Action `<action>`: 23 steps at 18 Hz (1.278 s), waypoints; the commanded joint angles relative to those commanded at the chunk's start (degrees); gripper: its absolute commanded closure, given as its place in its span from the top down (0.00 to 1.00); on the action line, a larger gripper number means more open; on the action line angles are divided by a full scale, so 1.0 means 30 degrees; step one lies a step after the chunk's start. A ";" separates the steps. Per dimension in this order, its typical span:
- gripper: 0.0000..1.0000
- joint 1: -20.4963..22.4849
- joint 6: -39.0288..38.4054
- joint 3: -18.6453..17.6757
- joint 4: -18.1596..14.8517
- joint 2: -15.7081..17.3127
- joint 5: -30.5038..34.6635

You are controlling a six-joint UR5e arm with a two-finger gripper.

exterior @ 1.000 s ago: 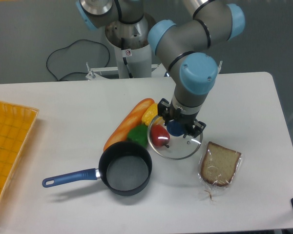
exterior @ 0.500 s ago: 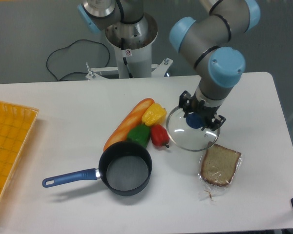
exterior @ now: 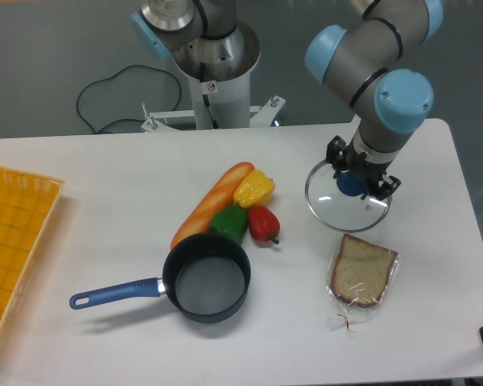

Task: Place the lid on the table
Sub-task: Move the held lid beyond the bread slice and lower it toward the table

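The lid is round clear glass with a thin metal rim and a blue knob. My gripper is shut on the knob and holds the lid over the white table, at its right side, a little behind the bread slice. I cannot tell whether the lid's rim touches the table. The gripper hides most of the knob.
A wrapped bread slice lies just in front of the lid. A baguette, yellow, green and red peppers sit mid-table. The blue-handled saucepan is in front of them. A yellow-orange tray is at the left edge.
My gripper has carried the lid to the right and back, from over the red pepper to the table's right side beyond the bread slice.
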 joint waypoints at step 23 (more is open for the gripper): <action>0.50 0.2697 0.3928 -0.2109 0.3135 -0.0673 -0.0938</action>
